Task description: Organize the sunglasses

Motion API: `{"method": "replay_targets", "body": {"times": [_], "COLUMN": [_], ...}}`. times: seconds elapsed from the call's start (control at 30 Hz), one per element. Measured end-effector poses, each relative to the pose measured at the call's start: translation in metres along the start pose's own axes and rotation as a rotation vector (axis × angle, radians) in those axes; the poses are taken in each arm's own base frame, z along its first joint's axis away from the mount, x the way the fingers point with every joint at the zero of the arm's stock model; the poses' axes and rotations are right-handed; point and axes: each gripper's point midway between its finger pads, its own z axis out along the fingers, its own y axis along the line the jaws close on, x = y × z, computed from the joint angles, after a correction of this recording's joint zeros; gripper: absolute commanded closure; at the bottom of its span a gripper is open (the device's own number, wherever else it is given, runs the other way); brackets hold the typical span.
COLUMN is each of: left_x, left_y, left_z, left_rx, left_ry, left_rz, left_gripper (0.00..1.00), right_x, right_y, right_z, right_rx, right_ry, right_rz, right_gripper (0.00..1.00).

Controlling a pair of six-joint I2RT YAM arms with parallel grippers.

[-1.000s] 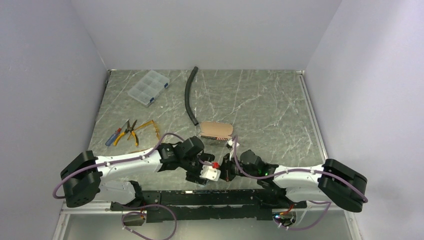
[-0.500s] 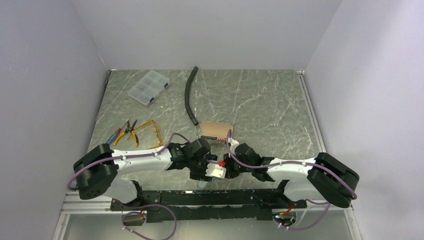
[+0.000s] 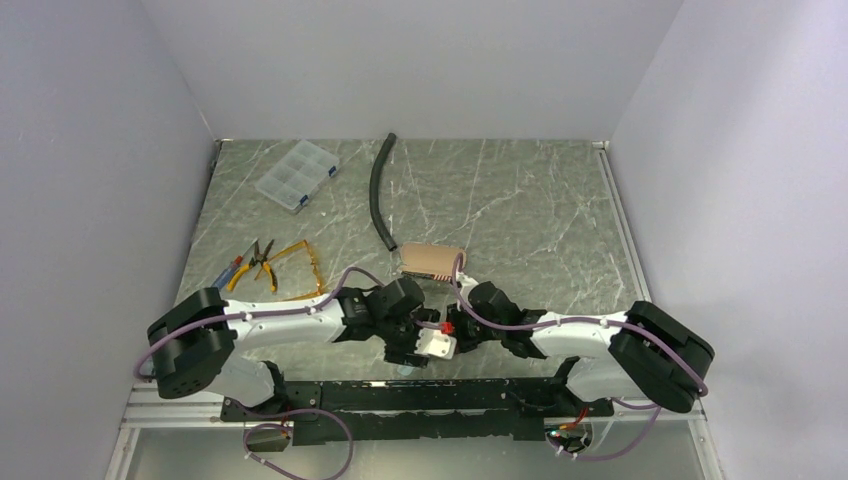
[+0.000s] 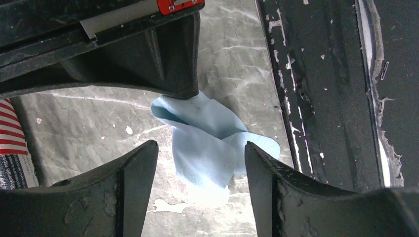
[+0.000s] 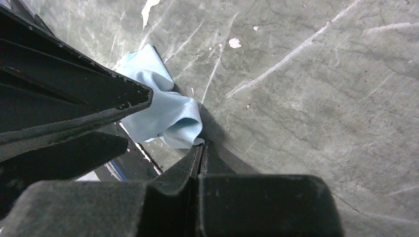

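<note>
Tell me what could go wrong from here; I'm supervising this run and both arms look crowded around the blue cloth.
1. The left end effector, open over the blue cloth, and the shut right end effector sit very close together; they may collide.
2. The cloth lies beside the black rail at the near edge and could be nudged onto it.

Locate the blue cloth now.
Left wrist view: the blue cloth lies crumpled at the near edge of the table, beside the black rail, under the open left gripper. The shut right gripper points at its edge.
</note>
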Motion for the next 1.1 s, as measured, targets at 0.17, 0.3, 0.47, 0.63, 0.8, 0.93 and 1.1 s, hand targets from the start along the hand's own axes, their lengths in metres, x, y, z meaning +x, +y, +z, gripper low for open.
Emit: {"method": "replay_targets", "body": {"times": [0.17, 0.3, 0.47, 0.63, 0.8, 0.93, 1.1], "left_x": [-0.009, -0.021, -0.010, 0.002, 0.003, -0.005, 0.003], "left_y": [-0.001, -0.003, 0.006, 0.018, 0.030, 0.038, 0.035], "left_z": [0.003, 0.008, 0.022, 0.020, 0.007, -0.010, -0.014], "left_rx": [0.011, -0.011, -0.075, -0.147, -0.223, -0.260, -0.213], "left_ry": [-0.011, -0.023, 0.046, 0.105, 0.125, 0.091, 0.091], "left_rz": [-0.018, -0.009, -0.028, -0.043, -0.038, -0.046, -0.089], "left_gripper": [0.25, 0.27, 0.29, 0.31, 0.32, 0.36, 0.43], "right_x": [-0.001, -0.002, -0.003, -0.003, -0.005, -0.006, -0.006], "right_y": [0.000, -0.001, -0.001, 0.000, 0.001, 0.001, 0.001], "right_z": [-0.001, -0.001, -0.001, -0.001, -0.003, -0.003, -0.003], "right_rx": [0.001, 0.002, 0.003, 0.001, -0.004, -0.004, -0.003], "right_ry": [-0.003, -0.006, -0.008, -0.010, -0.018, -0.021, -0.020], "right_rz": [0.006, 0.012, 0.016, 0.018, 0.016, 0.016, 0.016], "right_gripper": [1.00, 1.00, 1.00, 1.00, 1.00, 1.00, 1.00]}}
